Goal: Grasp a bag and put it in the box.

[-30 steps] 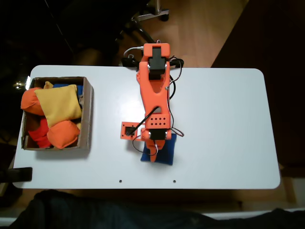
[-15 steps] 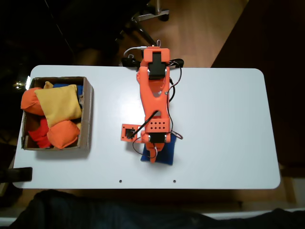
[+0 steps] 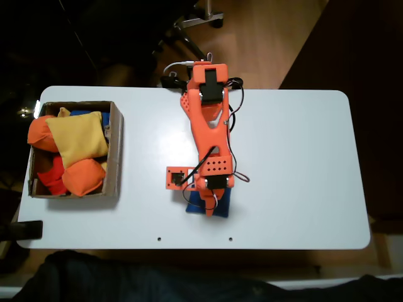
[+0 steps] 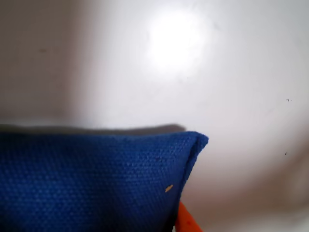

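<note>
Here the gripper [image 3: 208, 202] sits low over the dark blue bag [image 3: 221, 202] near the front-middle of the white table [image 3: 296, 163], seen from above in the fixed view. Its orange fingers are down on the bag's middle, but the arm's own body hides the tips, so I cannot tell whether the jaws are spread or pinched on the fabric. In the wrist view the bag [image 4: 91, 179] lies very close under the camera, its woven blue cloth filling the lower left, one corner pointing right, and an orange fingertip [image 4: 186, 220] peeks out just beside that corner at the bottom edge. The bag rests flat on the table. The orange arm [image 3: 206, 123] stretches from its base at the table's far edge down toward the bag, with black wires looped along it. Well apart, at the left end of the table in the fixed view, stands the brown cardboard box [image 3: 115, 151]. It holds a yellow beanbag [image 3: 79, 136] on top, orange beanbags [image 3: 82, 177] around it, and a sliver of blue behind.
</note>
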You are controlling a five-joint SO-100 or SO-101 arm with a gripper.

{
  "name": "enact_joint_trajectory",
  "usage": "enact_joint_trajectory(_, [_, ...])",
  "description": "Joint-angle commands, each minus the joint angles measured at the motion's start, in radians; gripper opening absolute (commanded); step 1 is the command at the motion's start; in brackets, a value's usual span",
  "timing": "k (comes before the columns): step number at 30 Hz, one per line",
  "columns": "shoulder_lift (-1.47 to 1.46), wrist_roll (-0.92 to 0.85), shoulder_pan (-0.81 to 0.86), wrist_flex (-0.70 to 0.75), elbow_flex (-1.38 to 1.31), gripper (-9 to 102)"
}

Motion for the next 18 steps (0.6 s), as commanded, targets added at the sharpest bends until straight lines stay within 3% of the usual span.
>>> enact_joint_trajectory(1, [-0.006, 0.006, -0.005, -0.017, -0.029, 91])
enact_joint_trajectory(15, [-0.083, 0.005, 0.021, -0.020, -0.035, 90])
enact_joint_trajectory(18, [-0.084, 0.000, 0.028, -0.017, -0.035, 83])
